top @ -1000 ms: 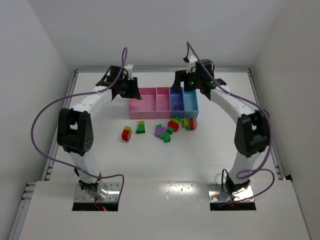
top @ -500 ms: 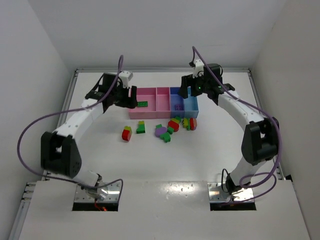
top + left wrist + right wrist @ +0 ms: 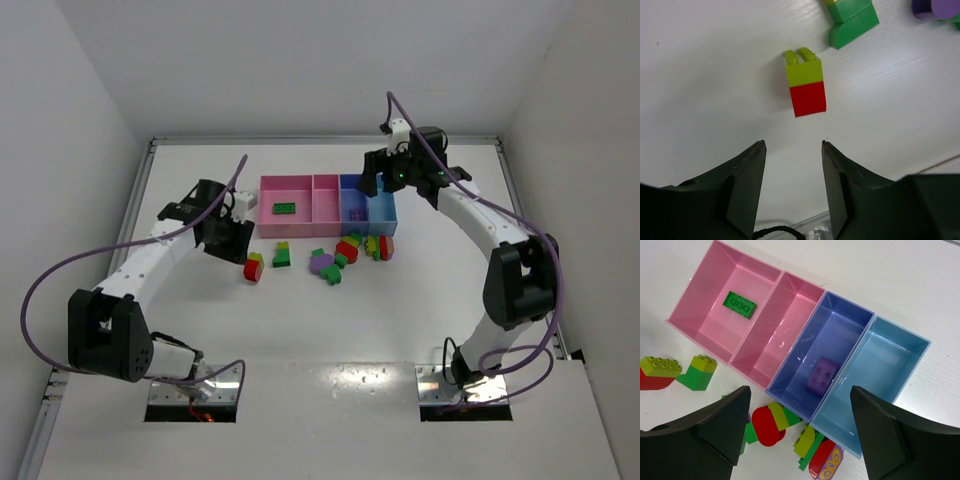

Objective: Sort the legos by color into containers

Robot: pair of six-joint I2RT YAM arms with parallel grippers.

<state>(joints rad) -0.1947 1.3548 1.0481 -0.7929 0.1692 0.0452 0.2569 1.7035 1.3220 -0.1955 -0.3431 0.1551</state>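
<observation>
My left gripper (image 3: 793, 145) is open and empty, hovering just short of a yellow-on-red lego stack (image 3: 806, 90) lying on the table; in the top view the gripper (image 3: 238, 248) is left of that stack (image 3: 253, 267). My right gripper (image 3: 801, 390) is open and empty above the blue-violet bin (image 3: 840, 330), which holds a purple lego (image 3: 822, 376). A flat green lego (image 3: 740, 305) lies in the wide pink bin (image 3: 705, 315). The narrow pink bin (image 3: 780, 325) and the light blue bin (image 3: 885, 370) are empty. In the top view the right gripper (image 3: 374, 185) is over the back of the blue bins (image 3: 272, 195).
A green and yellow lego (image 3: 282, 254) lies right of the stack. Several legos cluster in front of the blue bins: a purple one (image 3: 322, 263), a red, yellow and green stack (image 3: 769, 424) and another mixed stack (image 3: 820, 455). White walls enclose the table.
My left gripper has left the wide pink bin, with the green lego now lying in it, and moved toward the near left to the yellow-red stack. My right gripper has shifted slightly toward the front.
</observation>
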